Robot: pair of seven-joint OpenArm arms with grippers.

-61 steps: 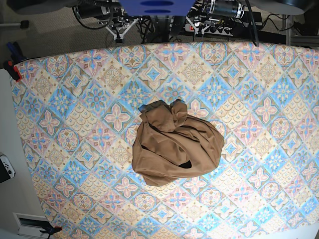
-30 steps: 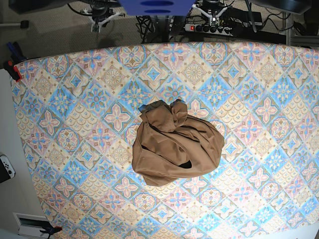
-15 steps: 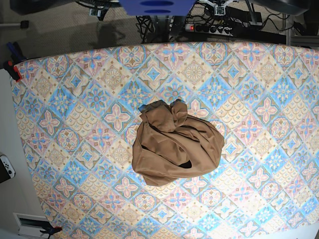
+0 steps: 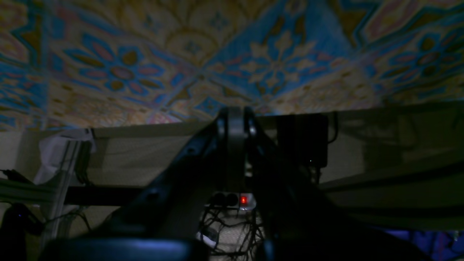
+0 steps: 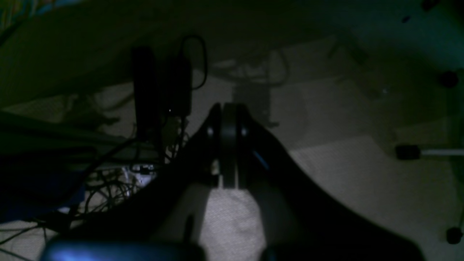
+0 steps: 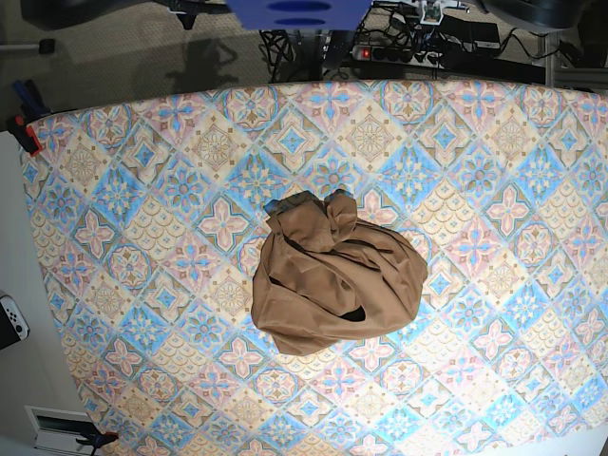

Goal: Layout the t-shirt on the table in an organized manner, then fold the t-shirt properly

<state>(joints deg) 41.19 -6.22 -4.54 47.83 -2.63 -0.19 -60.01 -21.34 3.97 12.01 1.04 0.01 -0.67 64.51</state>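
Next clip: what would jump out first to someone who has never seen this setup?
A crumpled tan-brown cloth t-shirt lies bunched in a heap near the middle of the wide table covered in blue, pink and cream diamond-tile cloth. Neither arm reaches over it. In the dim wrist views, the left gripper and right gripper both sit shut, back beyond the table's far edge.

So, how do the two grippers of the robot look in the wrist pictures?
Both are dark, nearly black. The left gripper has two slim flat fingers on widening angled supports. The right gripper has the same shape, with a small blue streak on one support. The dim light hides any cables or markings on them.
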